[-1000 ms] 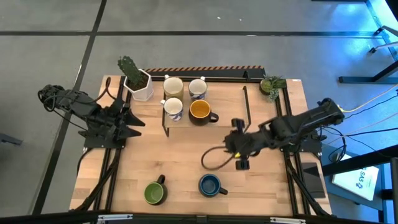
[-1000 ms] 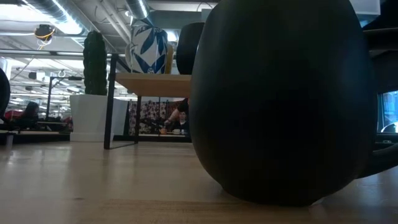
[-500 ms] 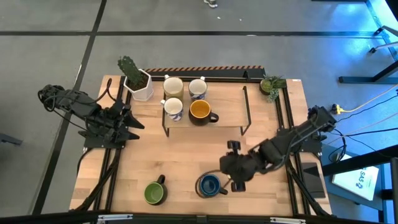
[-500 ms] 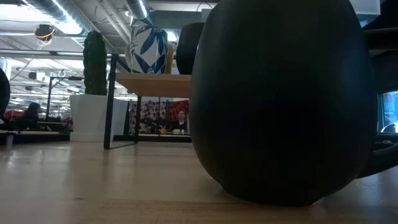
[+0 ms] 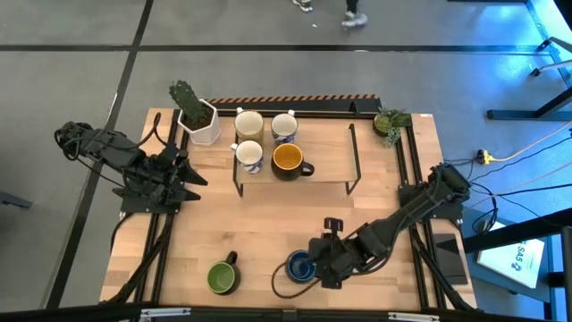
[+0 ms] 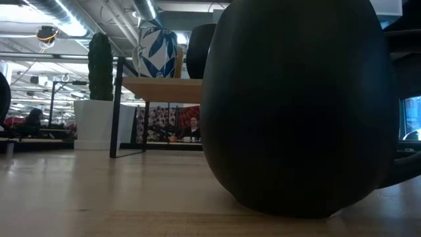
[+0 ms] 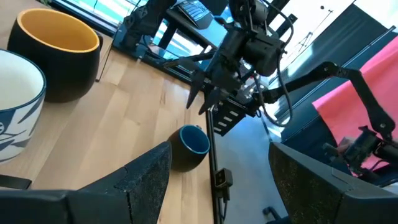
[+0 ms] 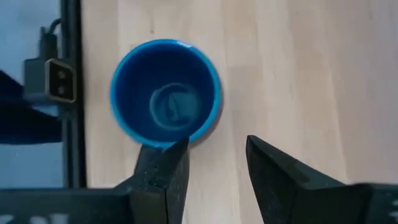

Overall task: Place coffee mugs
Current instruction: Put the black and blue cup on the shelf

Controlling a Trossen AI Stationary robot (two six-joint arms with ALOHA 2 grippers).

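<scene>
The dark ceramic mug with a blue inside [image 5: 299, 266] stands upright near the front edge of the pale wooden table [image 5: 268, 215], close to the low camera, whose view it fills as a big dark rounded body [image 6: 299, 105]. The right gripper [image 5: 323, 268] is just over it: in the right wrist view one dark finger [image 8: 163, 171] overlaps the mug's rim [image 8: 165, 93] and the other finger lies beside it, a clear gap between them, holding nothing.

To its left on the same front strip stands the dark mug with a green inside [image 5: 222, 276], well apart. Farther back, a small wooden shelf on a thin black metal frame [image 5: 326, 165] carries four mugs: a plain cream mug [image 5: 248, 124], a white mug with blue pattern [image 5: 284, 126], another white mug with blue pattern [image 5: 249, 156] and a dark mug with an orange inside [image 5: 288, 160]. The right half of the shelf top is bare wood.

A white hexagonal pot with a green cactus [image 5: 198, 114] stands at the shelf's left end, and a small leafy potted plant [image 5: 391, 122] at the table's back right corner.

The left gripper [image 5: 188, 170] waits at the table's left edge, its fingers spread, empty.

A white panel right of the table carries letters, perhaps "SAS", too small to be sure.
</scene>
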